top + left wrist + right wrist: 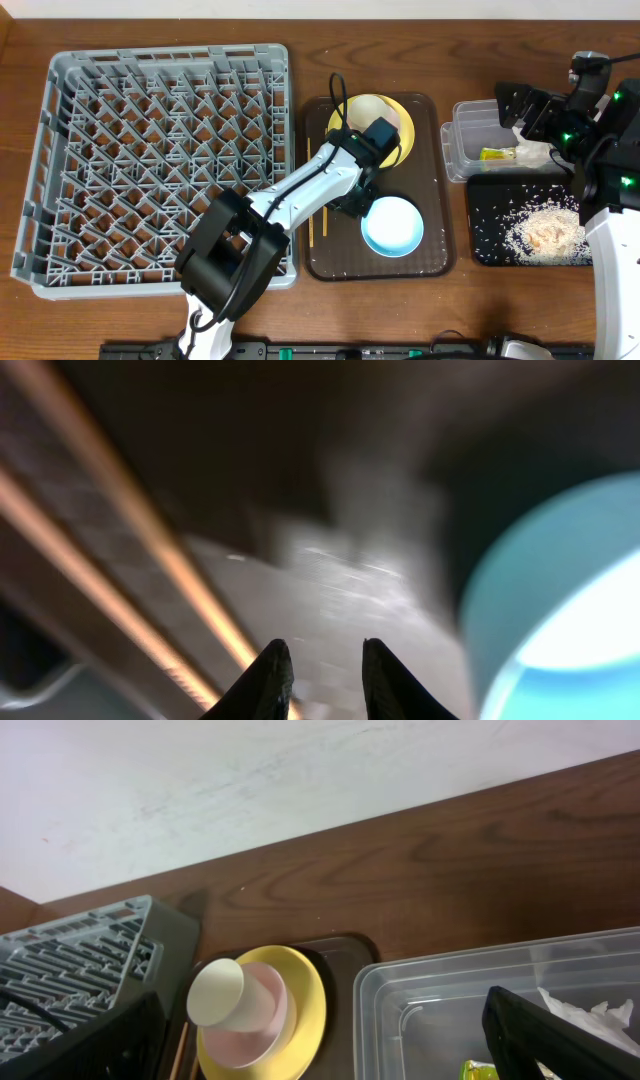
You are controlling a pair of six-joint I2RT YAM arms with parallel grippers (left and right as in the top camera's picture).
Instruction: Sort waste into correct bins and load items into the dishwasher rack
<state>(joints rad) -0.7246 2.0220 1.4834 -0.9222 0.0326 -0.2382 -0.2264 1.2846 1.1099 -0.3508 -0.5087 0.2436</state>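
Note:
The grey dishwasher rack [160,60] fills the left. On the brown serving tray [440,200] lie a yellow plate [405,120] with a cream cup [215,992] tilted inside a wider pale cup [268,1010], a light-blue bowl [392,225] and chopsticks [310,190]. My left gripper [322,660] hovers low over the tray between chopsticks [130,520] and bowl [560,590], its jaws a little apart with nothing between them. My right gripper [515,105] stands wide open above the clear tub [462,150], which holds the wrapper [495,154] and napkin [535,152].
The black tray [485,250] at the right front carries a heap of rice scraps [545,232] with grains scattered around it. The left arm stretches across the rack's right front corner. A wall runs along the table's far edge.

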